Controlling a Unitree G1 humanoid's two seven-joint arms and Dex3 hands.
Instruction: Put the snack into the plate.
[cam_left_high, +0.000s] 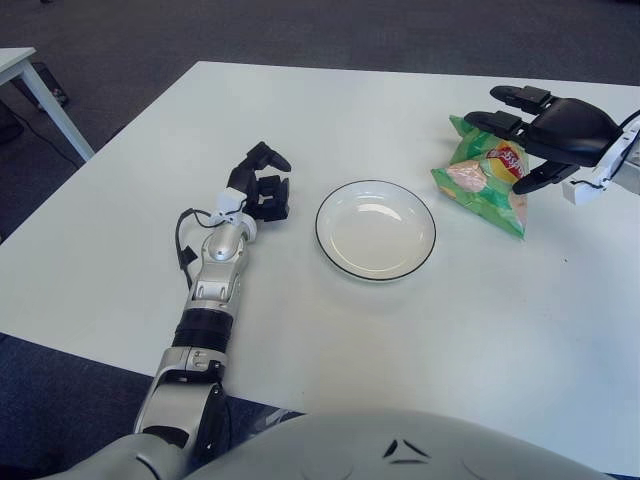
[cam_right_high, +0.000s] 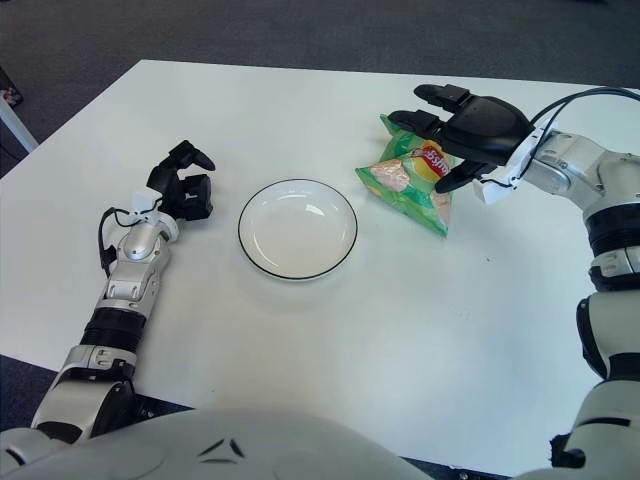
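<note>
Two robot hands are showing — the right robot hand (cam_right_high: 470, 125) is hovering spread over the snack (cam_right_high: 410, 182), right of the plate (cam_right_high: 297, 228); the left robot hand (cam_left_high: 262, 185), curled, is sitting left of it on the counter (cam_left_high: 330, 340).

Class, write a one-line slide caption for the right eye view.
Right robot hand open above the snack bag, beside the empty plate.

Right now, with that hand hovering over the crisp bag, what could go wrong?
The right hand is open above the green snack bag, not gripping it. The puffy bag might slip or be crushed as the fingers close. The plate is shallow, and the bag looks nearly as wide as it, so it may overhang the rim or slide off. A sideways nudge could push the bag further from the plate. The left hand shows left of the plate.
</note>
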